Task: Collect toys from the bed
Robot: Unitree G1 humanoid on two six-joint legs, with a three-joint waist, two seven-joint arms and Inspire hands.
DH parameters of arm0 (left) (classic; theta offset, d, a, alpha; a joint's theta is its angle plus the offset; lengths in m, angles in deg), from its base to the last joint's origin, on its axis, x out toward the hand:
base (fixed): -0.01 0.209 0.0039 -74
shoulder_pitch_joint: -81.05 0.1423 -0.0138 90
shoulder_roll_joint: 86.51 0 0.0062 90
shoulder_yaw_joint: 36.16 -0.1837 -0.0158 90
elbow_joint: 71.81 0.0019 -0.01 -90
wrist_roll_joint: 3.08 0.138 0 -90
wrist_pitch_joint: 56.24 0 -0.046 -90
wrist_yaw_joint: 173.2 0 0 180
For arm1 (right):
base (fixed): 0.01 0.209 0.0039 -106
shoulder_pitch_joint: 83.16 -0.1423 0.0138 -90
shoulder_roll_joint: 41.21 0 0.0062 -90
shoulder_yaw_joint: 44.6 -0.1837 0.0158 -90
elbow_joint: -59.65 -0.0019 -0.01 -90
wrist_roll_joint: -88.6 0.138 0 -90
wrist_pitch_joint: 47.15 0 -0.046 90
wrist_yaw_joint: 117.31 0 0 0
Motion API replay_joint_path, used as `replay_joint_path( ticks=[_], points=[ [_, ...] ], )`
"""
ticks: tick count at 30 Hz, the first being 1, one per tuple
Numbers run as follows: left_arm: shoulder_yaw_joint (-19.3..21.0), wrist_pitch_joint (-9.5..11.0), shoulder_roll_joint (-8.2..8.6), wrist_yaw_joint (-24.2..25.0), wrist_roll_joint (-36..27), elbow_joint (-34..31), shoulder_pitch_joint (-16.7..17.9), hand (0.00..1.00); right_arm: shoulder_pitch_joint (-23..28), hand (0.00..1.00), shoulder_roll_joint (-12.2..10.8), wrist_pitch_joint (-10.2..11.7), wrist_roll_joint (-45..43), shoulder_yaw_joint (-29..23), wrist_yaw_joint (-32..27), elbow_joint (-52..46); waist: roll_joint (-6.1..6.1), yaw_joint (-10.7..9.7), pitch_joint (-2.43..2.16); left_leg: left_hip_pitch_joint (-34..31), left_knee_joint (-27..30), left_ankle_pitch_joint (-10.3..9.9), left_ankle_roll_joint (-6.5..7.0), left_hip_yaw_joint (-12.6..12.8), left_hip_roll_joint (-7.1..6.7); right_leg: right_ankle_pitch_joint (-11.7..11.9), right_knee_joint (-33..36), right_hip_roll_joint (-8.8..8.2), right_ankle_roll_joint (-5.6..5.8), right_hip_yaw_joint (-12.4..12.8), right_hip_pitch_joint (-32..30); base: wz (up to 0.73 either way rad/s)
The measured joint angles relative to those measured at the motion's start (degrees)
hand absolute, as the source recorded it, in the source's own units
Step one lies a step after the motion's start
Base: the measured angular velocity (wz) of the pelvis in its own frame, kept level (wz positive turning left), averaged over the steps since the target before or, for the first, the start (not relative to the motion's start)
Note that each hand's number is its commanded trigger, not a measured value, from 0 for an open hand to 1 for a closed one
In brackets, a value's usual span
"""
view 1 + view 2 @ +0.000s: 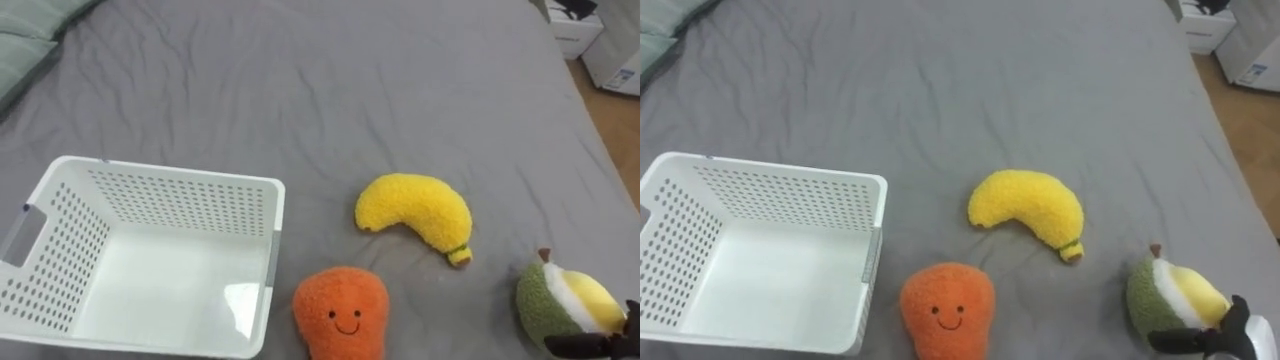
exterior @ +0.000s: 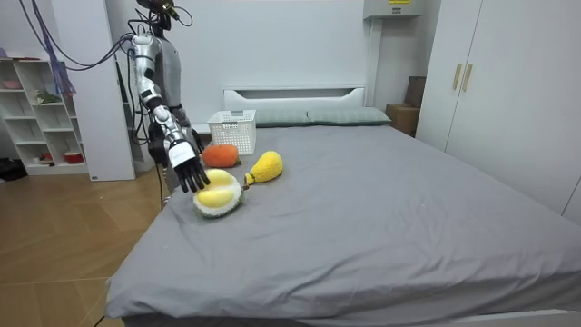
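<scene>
The right hand [image 2: 188, 168] is touching the round green-and-yellow plush fruit [image 1: 1170, 295] near the grey bed's [image 1: 940, 80] edge; I cannot tell its grip. Leftward are lying a yellow plush banana [image 1: 1028, 210], an orange smiling plush [image 1: 948, 310] and a white perforated plastic basket [image 1: 770, 175], with open sheet beyond.

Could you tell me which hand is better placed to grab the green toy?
The right: the right hand is beside the green toy, which lies on the robot's right.
</scene>
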Motion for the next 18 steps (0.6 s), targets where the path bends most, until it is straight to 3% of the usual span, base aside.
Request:
replay_joint_path(
  ticks=[11,14,18],
  points=[
    [-0.41,0.73,-0.63,-0.01,-4.15,-0.75,-0.67,0.00,-2.80,0.00,0.71,1.28,-5.19,0.05,-0.72,6.28,0.40,-0.28,0.08,-0.82,-0.27,0.16,0.07,0.13,-0.06,0.00,0.10,-0.04,0.00,0.01,-1.05,0.00],
    [-0.70,0.87,-0.69,0.00,-5.54,-0.70,-1.17,0.00,-3.40,0.00,0.72,1.34,-6.72,0.05,-2.21,6.96,0.30,-0.06,0.43,-1.00,-0.34,0.18,0.09,0.11,-0.07,0.00,0.11,-0.03,0.00,0.04,-1.27,0.00],
    [-2.75,1.08,-0.71,1.04,-8.97,-0.67,-2.71,0.00,-4.58,0.00,1.44,1.36,-6.81,0.63,-5.28,6.98,0.93,0.94,0.53,-2.94,-0.07,0.43,0.25,0.00,-0.19,0.02,1.05,-0.22,-0.01,-0.07,-3.52,0.00]
  ],
)
